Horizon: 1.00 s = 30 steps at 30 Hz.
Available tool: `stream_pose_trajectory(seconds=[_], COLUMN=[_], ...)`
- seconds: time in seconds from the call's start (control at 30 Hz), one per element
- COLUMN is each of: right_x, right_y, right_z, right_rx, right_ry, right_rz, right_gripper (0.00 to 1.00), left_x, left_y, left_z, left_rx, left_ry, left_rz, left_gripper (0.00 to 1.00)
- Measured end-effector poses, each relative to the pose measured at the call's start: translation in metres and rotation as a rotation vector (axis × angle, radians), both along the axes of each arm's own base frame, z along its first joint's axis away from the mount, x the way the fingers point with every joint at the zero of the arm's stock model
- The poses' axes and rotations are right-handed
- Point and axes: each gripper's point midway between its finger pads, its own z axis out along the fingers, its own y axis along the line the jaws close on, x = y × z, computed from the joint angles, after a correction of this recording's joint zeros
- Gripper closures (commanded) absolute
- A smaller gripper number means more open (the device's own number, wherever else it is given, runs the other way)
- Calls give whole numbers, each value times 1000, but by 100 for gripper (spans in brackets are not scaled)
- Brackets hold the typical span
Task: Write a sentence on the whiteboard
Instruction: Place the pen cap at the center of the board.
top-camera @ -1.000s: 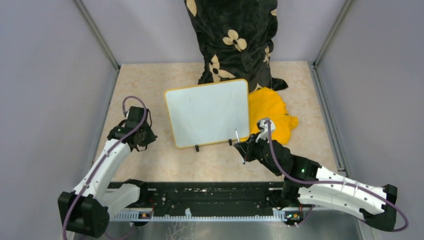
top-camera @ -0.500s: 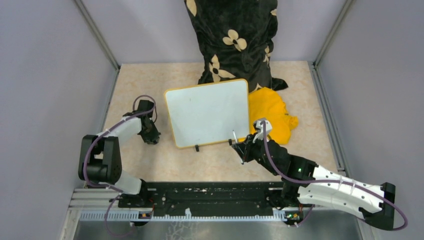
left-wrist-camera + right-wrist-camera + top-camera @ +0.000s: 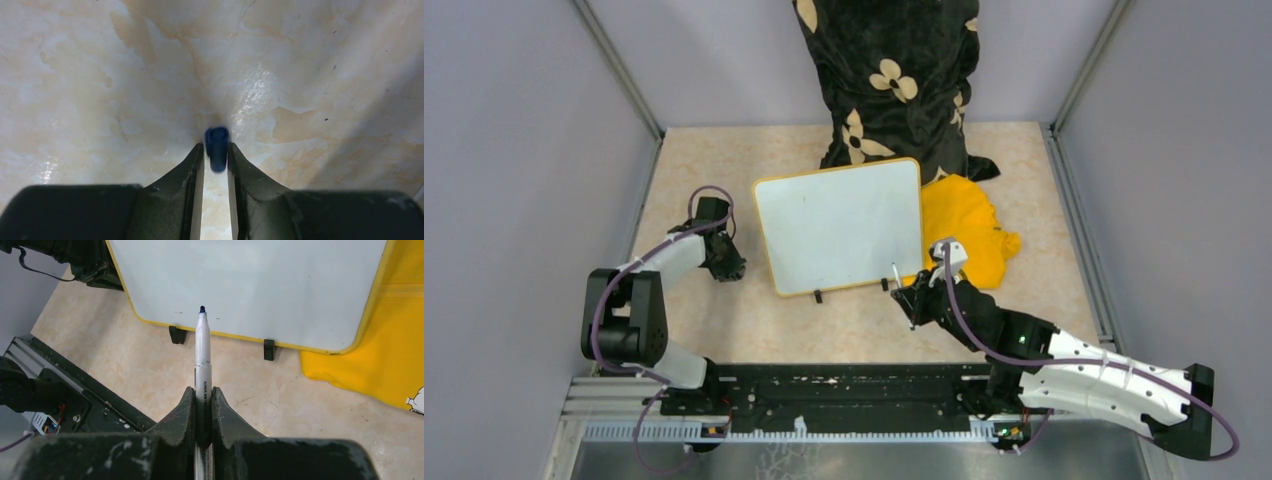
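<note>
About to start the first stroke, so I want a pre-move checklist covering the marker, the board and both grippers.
1. Marker clamped in the right gripper: ok.
2. Marker uncapped, blue tip exposed: ok.
3. Whiteboard blank, nothing lying on its face: ok.
4. Tip touching the whiteboard: cannot tell; it points at the near edge.
5. Blue cap released by the left gripper: cannot tell; it sits between the fingertips.
6. Left gripper apart from the whiteboard, off its left edge: ok.
</note>
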Motion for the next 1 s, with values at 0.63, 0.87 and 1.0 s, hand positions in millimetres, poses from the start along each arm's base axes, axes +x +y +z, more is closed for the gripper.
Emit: stream_pose_trajectory(seconds=[0.63, 0.87, 1.0], right_x=[0, -1, -2], right_y=[0, -1, 2], right_z=[-3, -5, 0], right_rx=[-8, -13, -18], right_ry=[8, 16, 12], right_rz=[-3, -2, 14], right_gripper=[100, 100, 100], left_x=[12, 0, 4], left_y=[-6, 11, 9], left_z=[4, 36, 100], left_rx=[-35, 17, -15], left_ry=[-58, -144, -339], left_rz=[17, 94, 100], left_gripper=[38, 14, 9])
